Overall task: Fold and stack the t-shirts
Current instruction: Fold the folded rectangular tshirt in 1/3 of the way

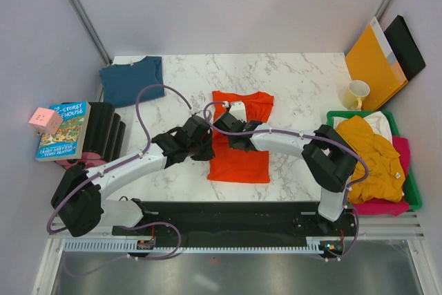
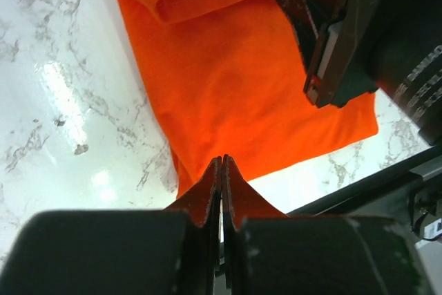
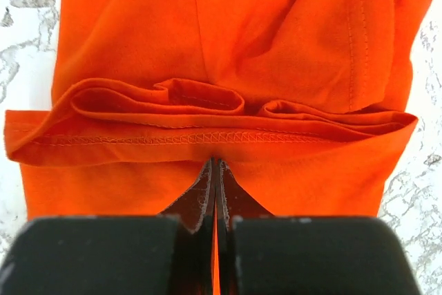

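An orange-red t-shirt point(image 1: 239, 151) lies partly folded in the middle of the marble table point(image 1: 304, 88). My left gripper point(image 1: 206, 144) is shut, its tips point(image 2: 222, 161) at the shirt's left edge point(image 2: 228, 81); no cloth shows between the jaws. My right gripper point(image 1: 221, 125) is shut, its tips point(image 3: 215, 162) just over the stitched hem of a folded-over layer point(image 3: 207, 136). It also shows as a dark block point(image 2: 338, 32) over the shirt. A teal-blue t-shirt point(image 1: 131, 79) lies folded at the back left. Yellow point(image 1: 369, 153), pink point(image 1: 380, 206) and white point(image 1: 378, 124) t-shirts are piled at the right.
The pile sits in a green bin point(image 1: 413, 191) at the right edge. Behind it stand a yellow mug point(image 1: 356, 94) and an orange-yellow envelope point(image 1: 373, 60). A book point(image 1: 63, 129) and a pink cube point(image 1: 45, 121) rest off the table's left side.
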